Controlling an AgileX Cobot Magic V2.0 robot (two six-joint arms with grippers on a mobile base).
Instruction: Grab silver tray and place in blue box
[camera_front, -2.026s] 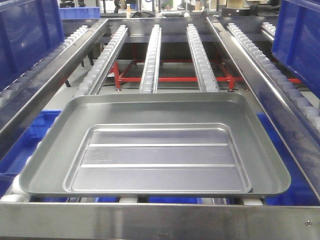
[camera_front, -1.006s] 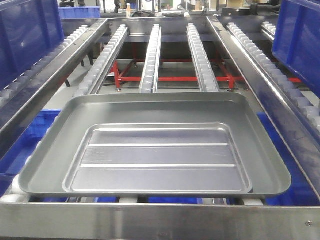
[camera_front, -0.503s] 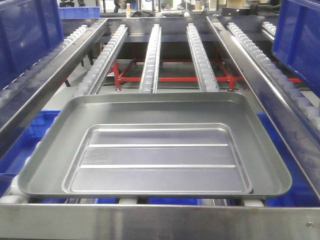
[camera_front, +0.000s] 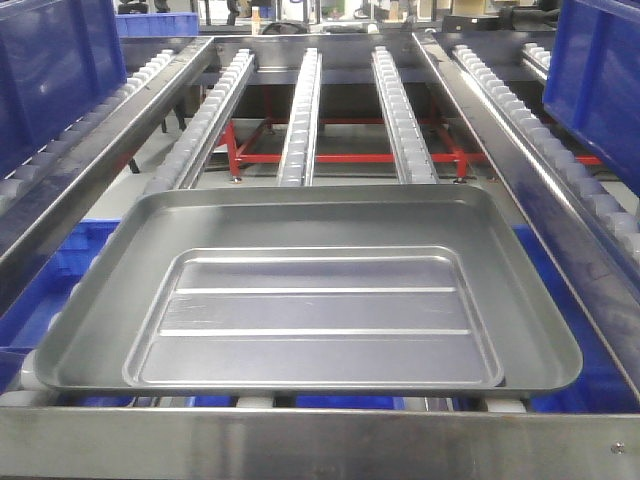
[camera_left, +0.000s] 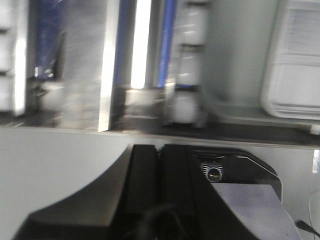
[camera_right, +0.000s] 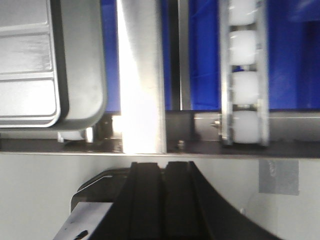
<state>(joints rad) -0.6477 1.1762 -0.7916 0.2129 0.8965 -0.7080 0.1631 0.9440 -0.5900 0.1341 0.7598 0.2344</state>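
The silver tray (camera_front: 310, 290) lies flat on the roller rails, against the steel front bar (camera_front: 320, 440). Neither gripper appears in the front view. The left wrist view is blurred. My left gripper (camera_left: 159, 150) is shut on nothing, in front of the bar, with the tray (camera_left: 295, 60) off to its upper right. My right gripper (camera_right: 163, 167) is also shut and empty, with the tray's rounded corner (camera_right: 55, 65) up to its left. The blue box (camera_front: 75, 255) lies under the rails, and its blue plastic (camera_right: 202, 55) shows between them.
Three roller rails (camera_front: 300, 120) run away from the tray, with a red frame (camera_front: 340, 157) below them. Blue crates stand on the side lanes at left (camera_front: 50, 70) and right (camera_front: 600, 70). A bright steel rail (camera_right: 140, 75) and a white roller track (camera_right: 245, 75) stand ahead of the right gripper.
The tray's near left corner has edged slightly left and toward the front bar. Nothing else has visibly changed.
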